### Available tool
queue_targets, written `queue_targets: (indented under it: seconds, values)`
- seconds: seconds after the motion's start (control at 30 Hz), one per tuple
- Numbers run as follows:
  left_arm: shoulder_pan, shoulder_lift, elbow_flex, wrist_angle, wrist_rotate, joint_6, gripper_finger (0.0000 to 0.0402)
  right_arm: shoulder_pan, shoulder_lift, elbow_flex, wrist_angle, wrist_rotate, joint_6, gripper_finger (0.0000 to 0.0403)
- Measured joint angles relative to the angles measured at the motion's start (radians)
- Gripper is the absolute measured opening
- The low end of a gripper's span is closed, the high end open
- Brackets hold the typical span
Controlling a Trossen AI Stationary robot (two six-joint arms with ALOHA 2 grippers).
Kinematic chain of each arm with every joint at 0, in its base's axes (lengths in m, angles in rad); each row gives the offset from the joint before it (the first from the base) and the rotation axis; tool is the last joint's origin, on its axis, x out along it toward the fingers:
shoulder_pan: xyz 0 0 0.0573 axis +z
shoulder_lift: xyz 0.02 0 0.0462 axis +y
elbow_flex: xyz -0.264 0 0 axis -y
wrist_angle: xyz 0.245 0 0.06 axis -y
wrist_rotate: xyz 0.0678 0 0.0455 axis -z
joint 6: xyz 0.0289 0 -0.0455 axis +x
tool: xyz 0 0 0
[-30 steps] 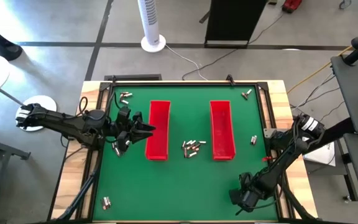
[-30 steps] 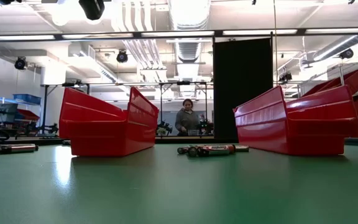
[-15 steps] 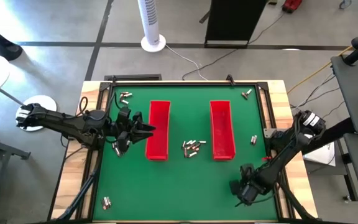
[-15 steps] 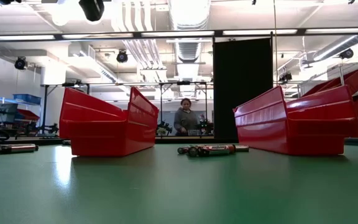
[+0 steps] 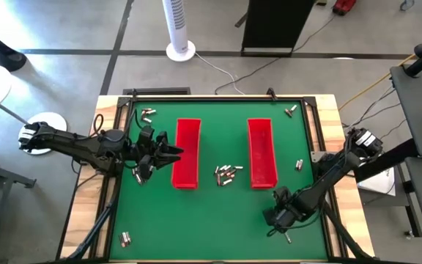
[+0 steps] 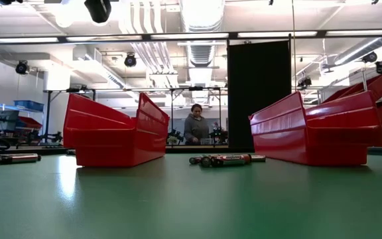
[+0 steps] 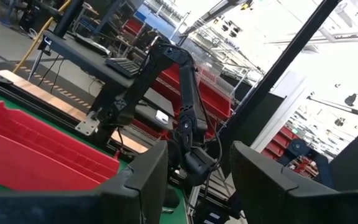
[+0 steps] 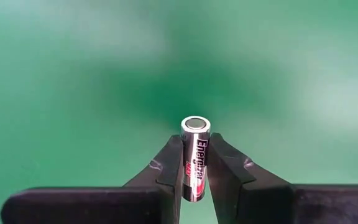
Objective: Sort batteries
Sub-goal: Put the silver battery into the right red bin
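Observation:
My right gripper (image 5: 277,217) hangs over the green mat near its front right part, shut on one silvery battery (image 8: 195,155). My left gripper (image 5: 168,154) stands open and level at the left red tray's (image 5: 186,155) left wall, with nothing between its fingers (image 7: 194,186). A loose cluster of batteries (image 5: 227,173) lies on the mat between the two trays, also seen in the low view as a cluster of batteries (image 6: 225,159). The right red tray (image 5: 261,152) stands beside the cluster. My right gripper pinches the battery's side wall (image 8: 195,167) between its two fingers. The fingers point down from above and the battery lies across them. Its flat metal end (image 8: 195,123) sticks out sideways from between the fingers, and the battery is lifted clear.
Small groups of batteries lie scattered on the mat: at the far left (image 5: 148,113), far right (image 5: 290,110), right edge (image 5: 298,164), near left corner (image 5: 125,237) and under the left gripper (image 5: 136,174). A black frame (image 5: 218,97) rims the mat. A person (image 6: 195,126) stands beyond the table.
My right gripper has moved from the near right corner toward the table's middle, going left and away from the near edge, and it has rolled about its own axis. Part of the right arm has come into the low view at the upper right.

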Motion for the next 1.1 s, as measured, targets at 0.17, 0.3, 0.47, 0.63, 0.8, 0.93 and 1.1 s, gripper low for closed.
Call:
queue_targets:
  seconds: [0.17,0.3,0.47,0.63,0.8,0.93,1.1]
  values:
    - [0.000,0.000,0.000,0.000,0.000,0.000,0.0155,-0.001,0.021,0.000,0.009,0.051,-0.079,0.0046]
    - [0.000,0.000,0.000,-0.001,-0.001,0.014,0.0155,-0.001,0.036,0.000,0.016,0.051,-0.125,0.0047]
    - [0.000,0.000,0.000,-0.003,-0.002,0.016,0.0155,0.001,0.039,0.000,0.019,0.091,-0.162,0.0047]
    - [0.000,0.000,0.000,-0.003,-0.002,0.019,0.0155,0.001,0.039,-0.010,0.026,0.158,-0.177,0.0045]
    - [0.000,0.000,0.000,-0.002,-0.002,0.019,0.0155,0.004,0.036,-0.033,0.039,0.163,-0.213,0.0048]
    - [0.000,0.000,0.000,-0.002,-0.002,0.019,0.0155,0.006,0.036,-0.050,0.050,0.163,-0.256,0.0045]
    - [0.000,-0.001,0.000,0.001,-0.001,0.018,0.0155,0.006,0.032,-0.049,0.057,0.160,-0.313,0.0043]
